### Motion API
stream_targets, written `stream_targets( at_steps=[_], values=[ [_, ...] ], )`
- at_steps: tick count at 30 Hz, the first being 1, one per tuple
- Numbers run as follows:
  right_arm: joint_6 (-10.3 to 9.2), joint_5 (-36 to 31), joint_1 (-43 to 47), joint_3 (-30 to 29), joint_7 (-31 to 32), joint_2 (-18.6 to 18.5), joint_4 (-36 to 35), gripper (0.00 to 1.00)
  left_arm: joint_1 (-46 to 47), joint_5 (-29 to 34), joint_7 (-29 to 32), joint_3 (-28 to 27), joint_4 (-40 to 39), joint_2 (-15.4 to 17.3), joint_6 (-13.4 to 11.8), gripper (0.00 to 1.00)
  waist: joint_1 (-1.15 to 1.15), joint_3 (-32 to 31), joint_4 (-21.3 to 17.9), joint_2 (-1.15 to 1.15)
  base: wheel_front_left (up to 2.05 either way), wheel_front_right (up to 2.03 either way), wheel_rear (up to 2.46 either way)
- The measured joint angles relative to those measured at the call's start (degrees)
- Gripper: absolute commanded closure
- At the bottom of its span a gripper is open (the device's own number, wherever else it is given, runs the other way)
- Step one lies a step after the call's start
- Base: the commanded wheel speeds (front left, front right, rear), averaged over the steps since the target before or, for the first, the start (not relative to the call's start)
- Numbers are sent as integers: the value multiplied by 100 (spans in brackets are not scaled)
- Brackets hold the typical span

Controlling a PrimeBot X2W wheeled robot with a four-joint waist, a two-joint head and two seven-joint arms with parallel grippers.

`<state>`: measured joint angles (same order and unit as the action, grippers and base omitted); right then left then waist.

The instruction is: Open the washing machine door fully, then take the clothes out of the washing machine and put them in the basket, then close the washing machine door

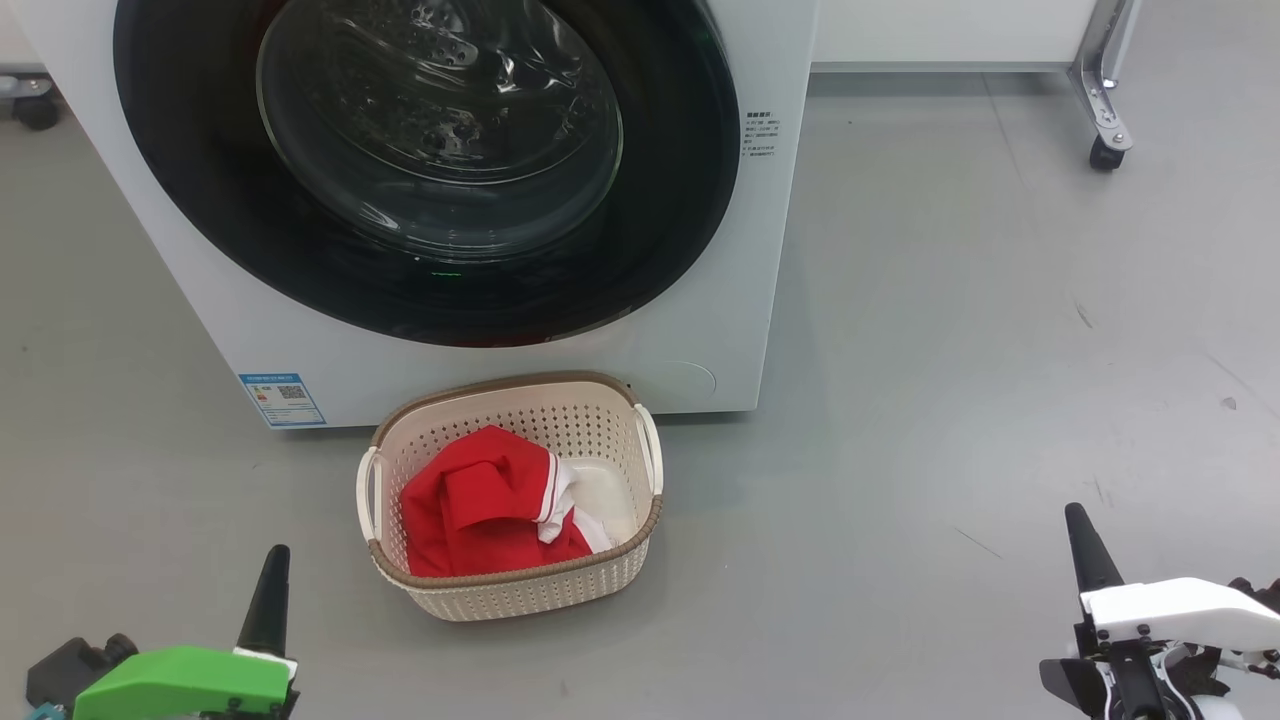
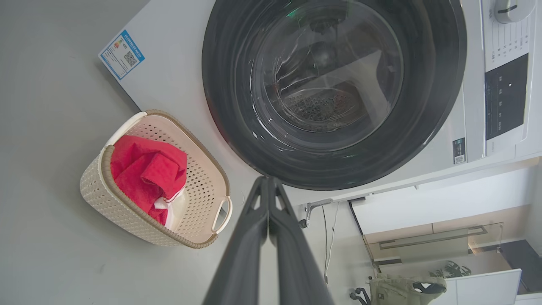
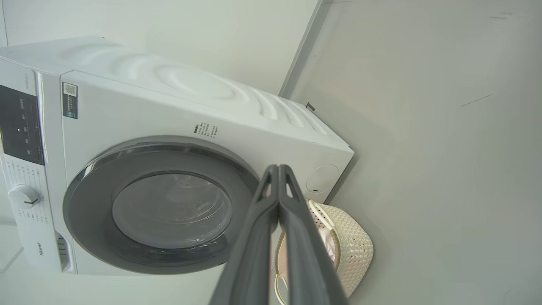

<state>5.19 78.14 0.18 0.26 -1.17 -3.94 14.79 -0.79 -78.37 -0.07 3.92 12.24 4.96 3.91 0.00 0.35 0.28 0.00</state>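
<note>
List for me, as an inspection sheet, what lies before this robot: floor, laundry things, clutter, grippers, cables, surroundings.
Surface: grey floor, a few scuff marks.
Job's things: washer with its door shut; basket on the floor just in front of it; red clothes inside the basket.
Clutter: nothing seen.
Grippers: left gripper and right gripper both shut, empty, low, apart from the basket.
Cables: thin wires hang beside a wheeled leg.
Surroundings: white wall behind; olive bag further off.
</note>
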Motion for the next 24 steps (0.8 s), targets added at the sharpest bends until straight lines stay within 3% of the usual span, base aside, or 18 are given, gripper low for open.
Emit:
stream_targets(
  at_steps=[24],
  values=[
    [130,1724,-311,-336,383,-98,44,100,326,-1702,253,-372,230,0,253,100,0,-15,-29,0,0,0,0]
  ],
)
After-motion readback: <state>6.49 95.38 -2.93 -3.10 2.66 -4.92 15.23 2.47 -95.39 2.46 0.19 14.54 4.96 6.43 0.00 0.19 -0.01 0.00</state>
